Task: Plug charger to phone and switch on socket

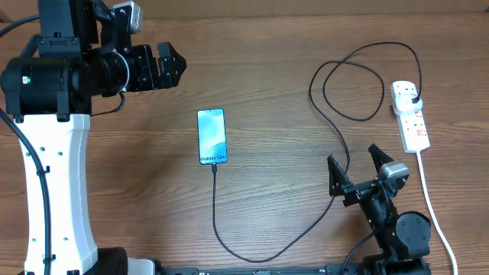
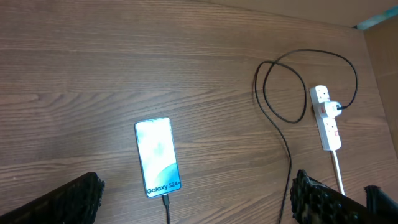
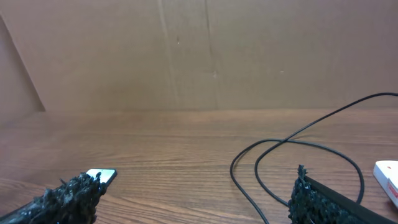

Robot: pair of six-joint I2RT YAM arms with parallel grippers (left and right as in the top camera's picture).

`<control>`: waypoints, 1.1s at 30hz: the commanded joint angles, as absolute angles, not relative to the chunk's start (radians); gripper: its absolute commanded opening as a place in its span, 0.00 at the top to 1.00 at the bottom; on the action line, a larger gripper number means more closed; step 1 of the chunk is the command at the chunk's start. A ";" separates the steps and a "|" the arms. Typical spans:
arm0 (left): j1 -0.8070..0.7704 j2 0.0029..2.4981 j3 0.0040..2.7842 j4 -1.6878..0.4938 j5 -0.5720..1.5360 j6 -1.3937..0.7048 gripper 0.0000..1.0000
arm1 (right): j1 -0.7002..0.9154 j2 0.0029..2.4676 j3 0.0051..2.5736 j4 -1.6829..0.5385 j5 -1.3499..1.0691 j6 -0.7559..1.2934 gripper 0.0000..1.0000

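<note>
Left jaws and right jaws gape wide, empty. Phone (image 1: 212, 136) lies flat on the desk (image 1: 267, 76), charger (image 1: 215, 198) tip seemingly seated at its near end. Cable looks limp, light: pinch by the connector. Socket (image 1: 410, 116), far right, likely wants a firm switch press.

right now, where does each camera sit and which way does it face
Overhead: above the brown wooden table, looking straight down; both arms, left gripper and right gripper open.
Left wrist: raised, angled down at the slim blue-screened phone; black fingers at bottom.
Right wrist: low, level across the table; fingertips at bottom.
All share the thin black charger cable and white power strip.
</note>
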State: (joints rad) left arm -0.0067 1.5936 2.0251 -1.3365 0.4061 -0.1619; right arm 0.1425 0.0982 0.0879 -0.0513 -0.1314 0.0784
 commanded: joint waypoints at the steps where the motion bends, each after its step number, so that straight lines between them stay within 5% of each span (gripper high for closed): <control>1: -0.014 1.597 2.038 -1.335 0.400 -0.161 0.01 | 0.135 0.046 0.037 -0.045 -0.122 0.077 0.00; 33: -0.014 1.597 2.038 -1.335 0.399 -0.161 0.00 | 0.135 0.003 0.008 -0.072 -0.128 0.077 0.00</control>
State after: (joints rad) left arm -0.0067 1.5936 2.0251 -1.3365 0.4061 -0.1619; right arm 0.1425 0.0147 0.0185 -0.0750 -0.1307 0.0784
